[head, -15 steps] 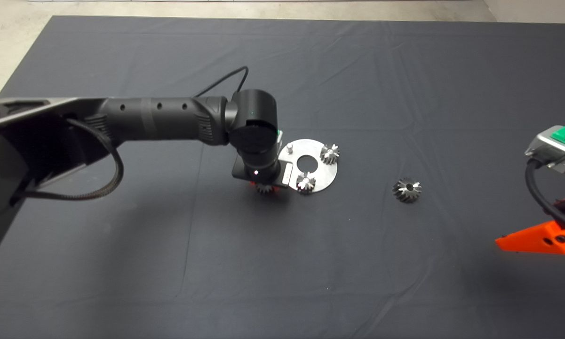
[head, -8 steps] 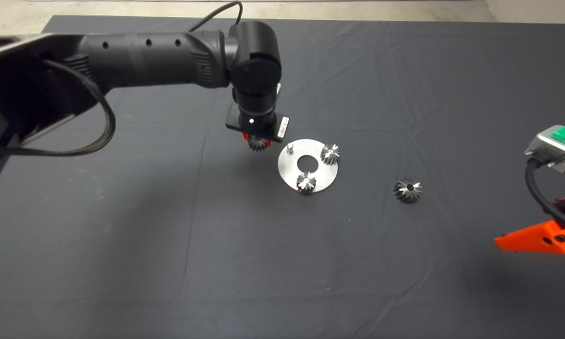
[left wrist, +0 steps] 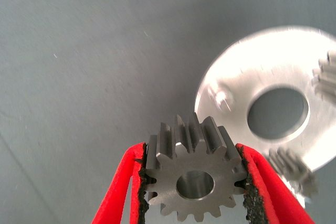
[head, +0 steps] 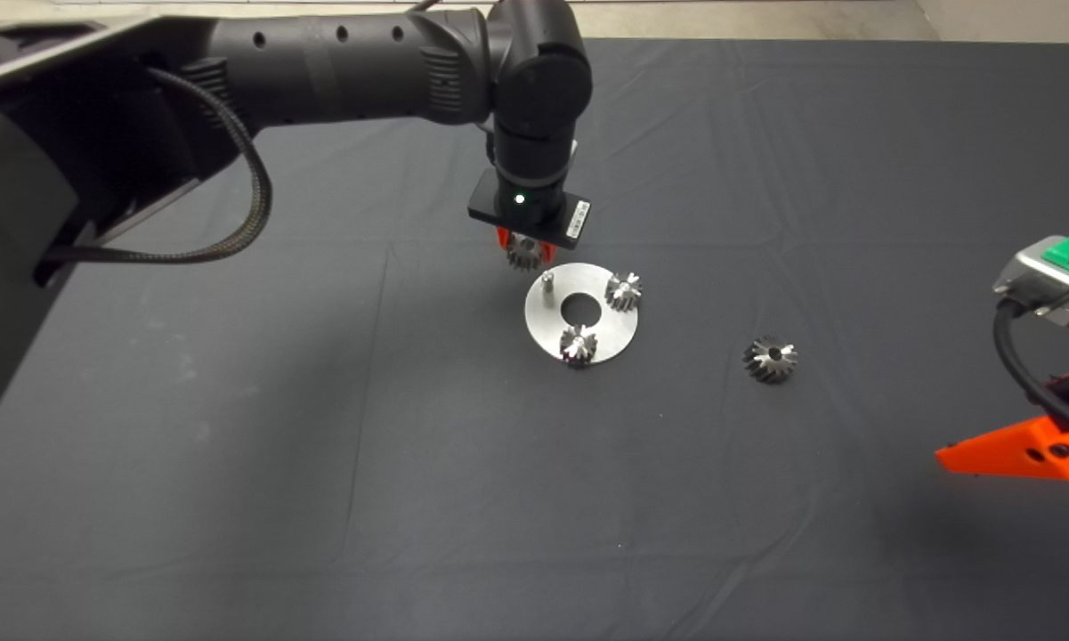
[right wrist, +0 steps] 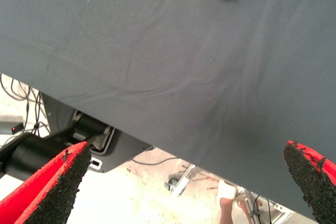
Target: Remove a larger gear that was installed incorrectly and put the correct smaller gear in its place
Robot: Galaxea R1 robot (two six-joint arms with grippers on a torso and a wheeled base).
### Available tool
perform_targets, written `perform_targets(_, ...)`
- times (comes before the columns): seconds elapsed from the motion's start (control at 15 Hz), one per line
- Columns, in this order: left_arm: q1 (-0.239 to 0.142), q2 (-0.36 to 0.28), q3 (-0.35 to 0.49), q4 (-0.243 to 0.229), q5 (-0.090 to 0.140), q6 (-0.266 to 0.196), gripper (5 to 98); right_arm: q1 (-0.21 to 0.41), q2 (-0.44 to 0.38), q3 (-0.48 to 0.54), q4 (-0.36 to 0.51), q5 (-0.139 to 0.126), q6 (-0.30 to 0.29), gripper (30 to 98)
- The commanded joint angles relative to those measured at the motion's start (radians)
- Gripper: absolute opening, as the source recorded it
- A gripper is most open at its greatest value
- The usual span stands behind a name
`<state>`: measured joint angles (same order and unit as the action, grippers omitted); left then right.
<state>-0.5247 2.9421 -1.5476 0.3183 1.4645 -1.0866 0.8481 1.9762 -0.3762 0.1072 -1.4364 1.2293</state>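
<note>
Holding the smaller gear (left wrist: 195, 184) tight in the left gripper (head: 522, 249), just above the round plate's (head: 619, 329) edge. Leaving the larger gear (head: 771, 359) alone on the worktop (head: 320, 445). Keeping the right gripper (right wrist: 184, 182) wide apart at the side.

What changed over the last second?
The left gripper, shut on the smaller gear, lifted from the near-left edge of the round plate and swung to just behind its bare pin. Unchanged: the two mounted gears, the larger gear on the mat, and the parked right gripper.
</note>
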Motion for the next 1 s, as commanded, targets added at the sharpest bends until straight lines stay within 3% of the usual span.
perform_targets(0.0,-0.017,0.010,0.000,-0.018,-0.039,0.005,33.7,0.020,0.003,0.001,0.032,0.002,0.010,96.8)
perform_targets(0.2,-0.014,0.010,-0.017,-0.018,-0.094,0.004,33.7,0.020,0.005,0.001,0.032,0.001,0.010,96.8)
perform_targets(0.93,0.003,0.013,-0.035,-0.018,-0.088,-0.006,33.6,0.020,0.007,-0.004,0.037,-0.012,0.010,96.8)
